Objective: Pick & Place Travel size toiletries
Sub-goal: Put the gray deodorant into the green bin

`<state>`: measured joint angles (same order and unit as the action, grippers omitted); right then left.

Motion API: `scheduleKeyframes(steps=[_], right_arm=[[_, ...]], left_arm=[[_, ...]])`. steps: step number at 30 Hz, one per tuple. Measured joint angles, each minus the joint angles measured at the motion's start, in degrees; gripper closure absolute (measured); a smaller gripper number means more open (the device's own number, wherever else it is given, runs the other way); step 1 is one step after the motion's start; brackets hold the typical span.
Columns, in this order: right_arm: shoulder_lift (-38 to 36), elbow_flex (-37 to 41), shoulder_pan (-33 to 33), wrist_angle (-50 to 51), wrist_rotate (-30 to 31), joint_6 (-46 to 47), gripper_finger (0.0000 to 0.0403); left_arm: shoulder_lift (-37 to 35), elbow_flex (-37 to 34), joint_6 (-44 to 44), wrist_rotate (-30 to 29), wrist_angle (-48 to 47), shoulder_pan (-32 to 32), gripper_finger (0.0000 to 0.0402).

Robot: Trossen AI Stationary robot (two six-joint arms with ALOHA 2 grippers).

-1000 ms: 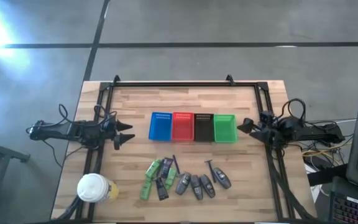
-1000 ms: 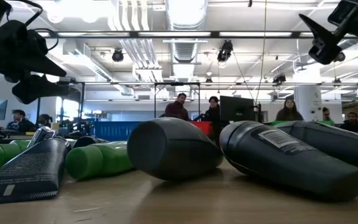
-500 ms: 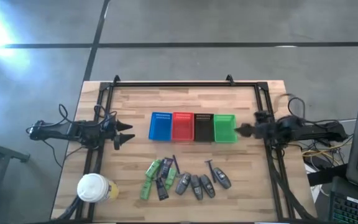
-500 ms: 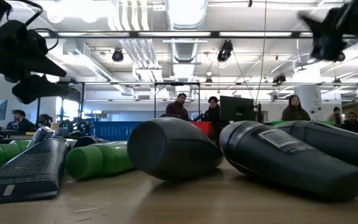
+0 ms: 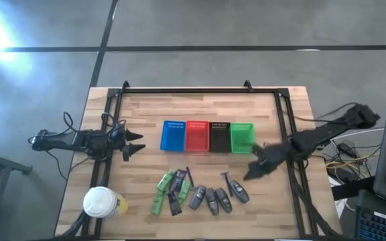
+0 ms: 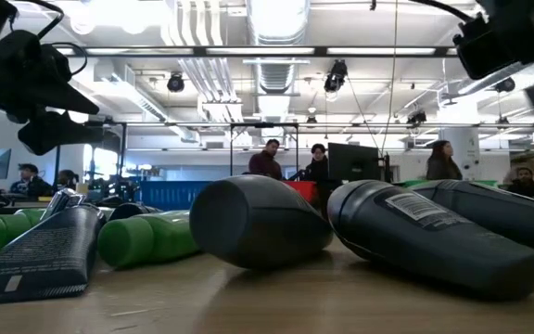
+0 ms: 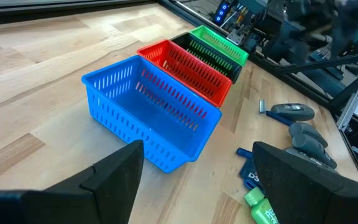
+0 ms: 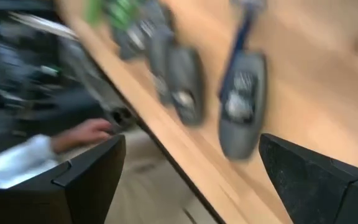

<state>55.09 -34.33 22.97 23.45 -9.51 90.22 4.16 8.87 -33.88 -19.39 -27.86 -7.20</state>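
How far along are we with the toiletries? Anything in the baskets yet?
Nothing looks placed: the blue basket and red basket show empty, and the toiletries lie in a cluster on the table. The right gripper is open above the cluster's right end; the left gripper waits, open. All picks remain.

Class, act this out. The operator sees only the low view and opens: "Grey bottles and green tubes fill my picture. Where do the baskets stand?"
Observer: The four baskets stand in a row beyond the toiletries: blue, red, black, green.
Operator: Where is the right gripper?
Observer: The right gripper hovers open between the green basket and the rightmost grey piece.
Operator: And the left?
Observer: The left gripper waits open beside the blue basket.
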Motion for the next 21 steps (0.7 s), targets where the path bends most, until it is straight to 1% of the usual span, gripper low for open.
scheduleKeyframes(steps=[3, 6, 8, 12, 14, 17, 21], right_arm=[[8.38, -4.27, 4.25, 0.86, -0.75, 3.55, 0.0039], [16.31, -8.34, 6.81, 2.29, -0.94, 3.95, 0.0039], [21.17, -10.95, 7.8, 3.22, -1.24, 3.97, 0.0039], [30.27, -15.65, 8.54, 3.41, -5.61, 3.97, 0.0039], [34.28, -18.19, 8.58, 4.48, -6.42, 2.43, 0.0039], [39.22, -23.05, 8.54, 12.58, -6.39, -0.31, 0.0039], [43.37, -30.96, 8.53, 29.66, -4.28, -3.84, 0.0039]], left_arm=[[0.01, 0.02, 0.01, 0.0, -0.01, -0.01, 0.0096], [0.0, 0.02, 0.02, 0.01, -0.02, -0.02, 0.0096], [0.0, 0.01, 0.0, 0.01, 0.0, 0.0, 0.0096], [0.0, 0.0, 0.01, 0.0, -0.01, 0.0, 0.0097], [0.02, 0.0, 0.01, 0.01, -0.02, 0.0, 0.0096], [0.02, 0.01, 0.0, 0.01, -0.01, -0.02, 0.0096], [0.0, 0.01, 0.01, 0.01, 0.0, -0.01, 0.0096]])
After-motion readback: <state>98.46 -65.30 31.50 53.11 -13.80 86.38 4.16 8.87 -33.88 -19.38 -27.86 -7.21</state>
